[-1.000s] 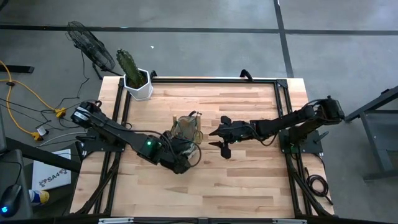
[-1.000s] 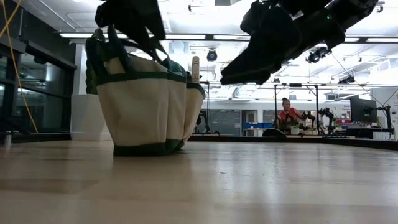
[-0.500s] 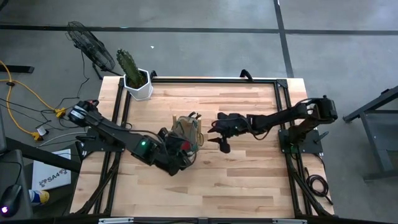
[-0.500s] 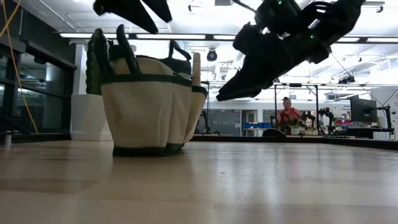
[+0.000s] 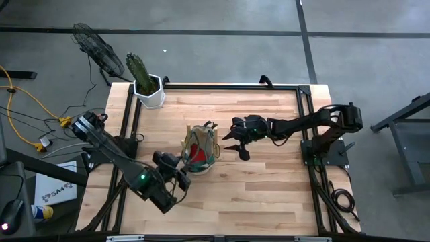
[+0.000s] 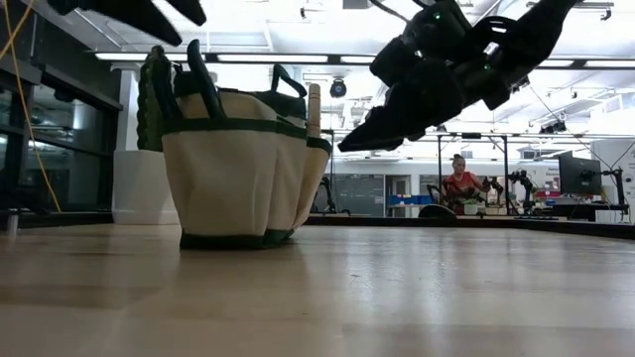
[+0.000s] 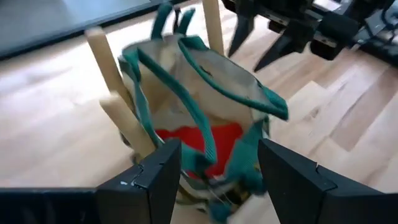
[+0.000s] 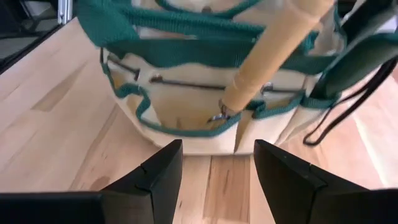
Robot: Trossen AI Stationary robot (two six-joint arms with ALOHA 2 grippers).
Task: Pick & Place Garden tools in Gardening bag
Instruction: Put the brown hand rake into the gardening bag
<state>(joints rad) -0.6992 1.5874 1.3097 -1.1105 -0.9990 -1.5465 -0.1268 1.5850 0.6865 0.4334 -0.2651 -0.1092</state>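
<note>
Desk: pale wooden planks in a dark frame (image 5: 269,195), grey floor around it, an office-like room beyond in the low view.
Gardening bag: stood upright near the middle of the desk (image 5: 199,149) (image 6: 238,164) (image 7: 205,93) (image 8: 205,106), tan fabric with green trim and loop handles.
Garden tools: a red glove-like piece (image 5: 196,153) (image 7: 199,140) lay inside the bag; wooden handles (image 7: 109,68) (image 8: 273,56) (image 6: 312,109) stuck up from its side pockets, their heads hidden.
My left gripper: hung above the desk just beside the bag, toward the near edge (image 5: 171,176) (image 7: 211,171), fingers parted wide and holding nothing.
My right gripper: hovered just beside the bag on the side facing the right edge (image 5: 238,144) (image 6: 382,124) (image 8: 211,171), fingers spread apart and empty, pointing at the bag's pockets.
Cactus: in a white pot at the far left corner (image 5: 144,82), well apart from the bag.
Person: seated far off in the room behind (image 6: 458,181).
</note>
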